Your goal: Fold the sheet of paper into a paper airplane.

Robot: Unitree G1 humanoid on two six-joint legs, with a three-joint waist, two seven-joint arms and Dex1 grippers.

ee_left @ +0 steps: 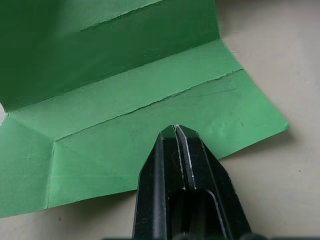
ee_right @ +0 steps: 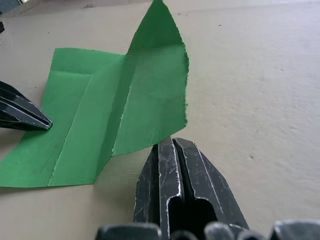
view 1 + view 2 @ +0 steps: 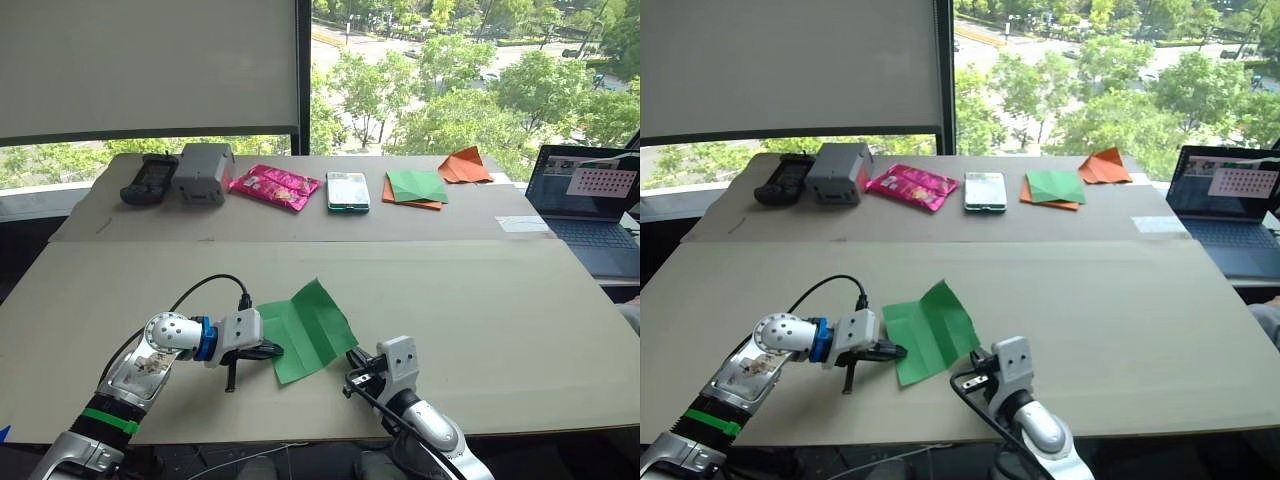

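The sheet of paper [image 3: 308, 328] is bright green and lies on the near table with several long creases. Its far corner flap [image 2: 159, 35] stands up. My left gripper [image 3: 274, 350] is shut, and its tips rest on the sheet's left part [image 1: 176, 128]. My right gripper [image 3: 353, 358] is also shut with nothing between its fingers. Its tips sit at the sheet's near right edge [image 2: 171, 141]. The left gripper's fingertips [image 2: 45, 123] also show in the right wrist view, lying on the paper. The paper airplane is out of view.
On the far table stand a black device [image 3: 150, 178], a grey box [image 3: 203, 172], a pink packet [image 3: 275, 186], a white-green box [image 3: 347, 191], a green-and-orange paper stack [image 3: 415, 188] and an orange pointed paper shape [image 3: 465, 166]. An open laptop [image 3: 590, 205] sits at the right.
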